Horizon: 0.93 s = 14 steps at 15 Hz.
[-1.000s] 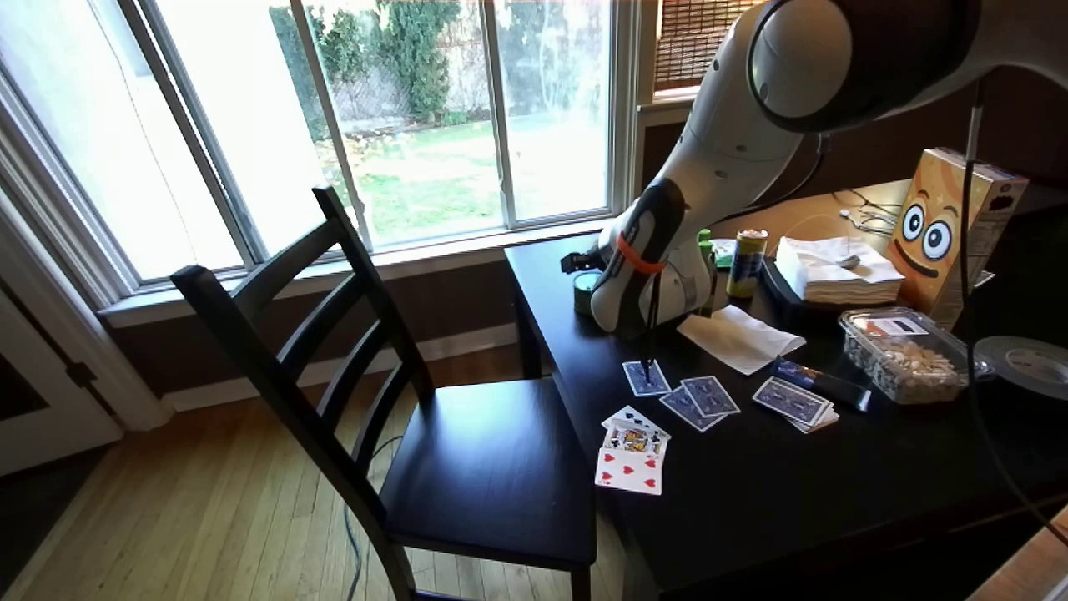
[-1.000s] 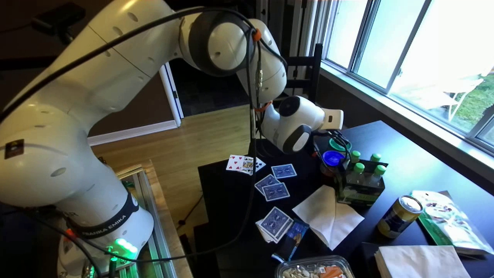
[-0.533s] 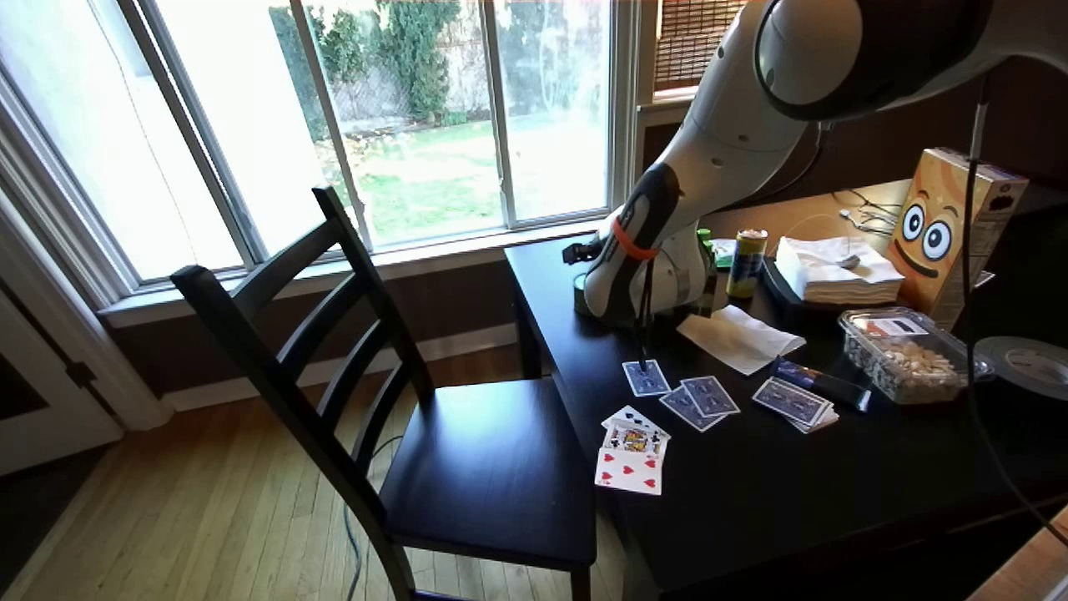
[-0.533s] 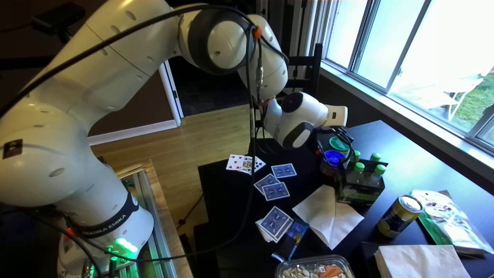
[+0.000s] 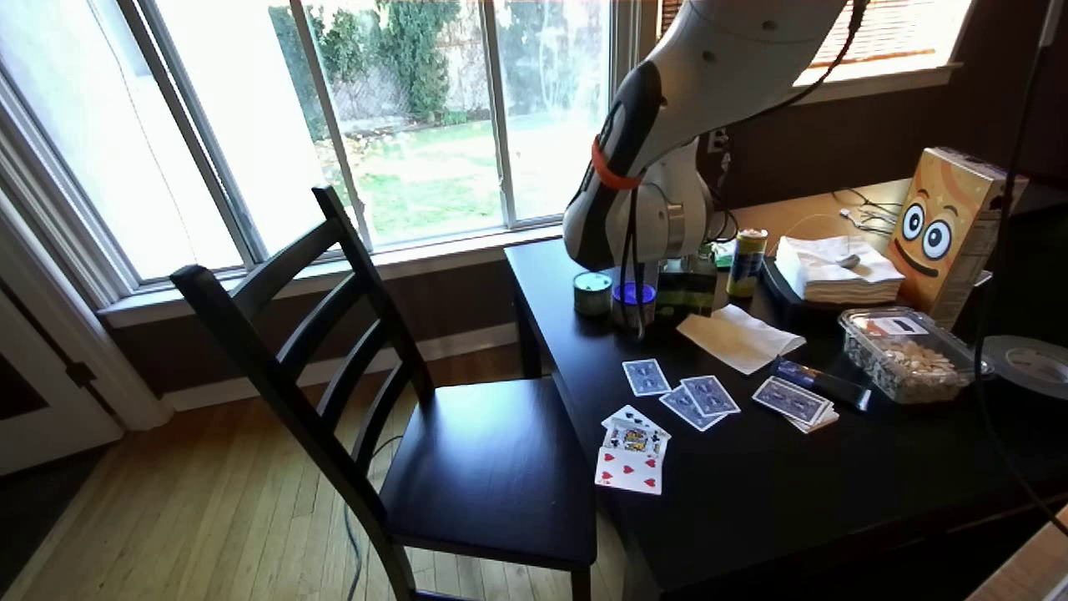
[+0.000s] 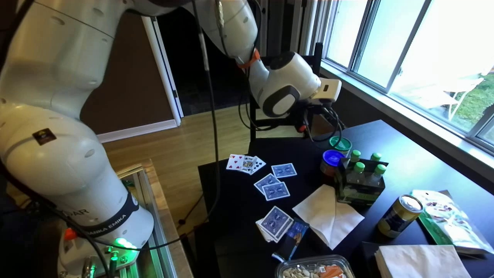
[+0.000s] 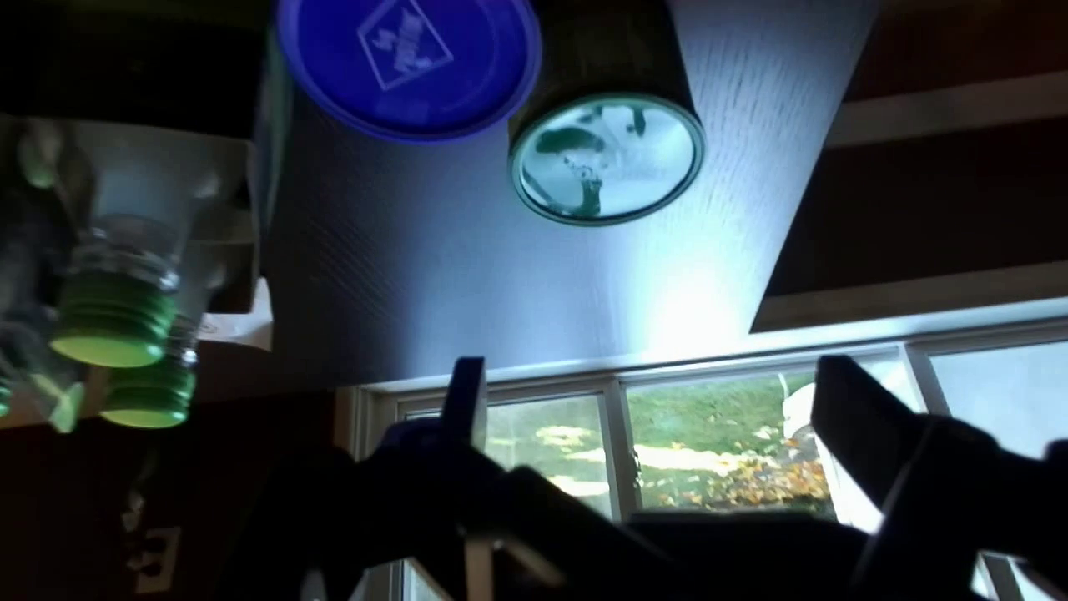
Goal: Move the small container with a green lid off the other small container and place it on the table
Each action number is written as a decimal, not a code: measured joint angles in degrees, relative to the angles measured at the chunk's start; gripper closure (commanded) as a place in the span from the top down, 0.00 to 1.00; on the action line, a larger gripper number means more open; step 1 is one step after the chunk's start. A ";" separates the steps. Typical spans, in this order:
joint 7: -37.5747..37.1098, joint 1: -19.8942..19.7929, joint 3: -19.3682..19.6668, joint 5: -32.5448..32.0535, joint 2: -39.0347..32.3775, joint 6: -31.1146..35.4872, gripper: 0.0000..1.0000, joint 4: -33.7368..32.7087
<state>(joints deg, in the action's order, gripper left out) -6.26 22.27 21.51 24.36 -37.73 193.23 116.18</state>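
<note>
The small container with a green lid stands upright on the dark table, beside a small container with a blue lid. Both containers also show in an exterior view, the green-lidded one behind the blue-lidded one. In the wrist view the green lid and the blue lid are at the top. My gripper is open and empty, its fingers wide apart with the window seen between them. It is above the table, apart from both containers; the arm and cables mostly hide it in both exterior views.
A carrier of green-capped bottles stands close beside the blue-lidded container. Near it are a napkin, a can and playing cards. A clear tub, a cartoon-eyed box and a chair are around.
The arm and gripper have risen well above the containers, which now show more fully in an exterior view. The green-lidded and blue-lidded containers have stayed in place on the table.
</note>
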 measured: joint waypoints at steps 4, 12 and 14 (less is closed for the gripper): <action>-0.03 16.97 17.69 1.16 8.53 -17.42 1.00 8.88; -3.88 26.18 30.95 -10.33 19.93 -44.81 1.00 11.06; -4.76 23.36 28.04 -11.52 20.26 -44.14 1.00 11.08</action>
<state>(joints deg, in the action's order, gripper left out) -11.01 45.62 49.56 12.84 -17.48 149.10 127.25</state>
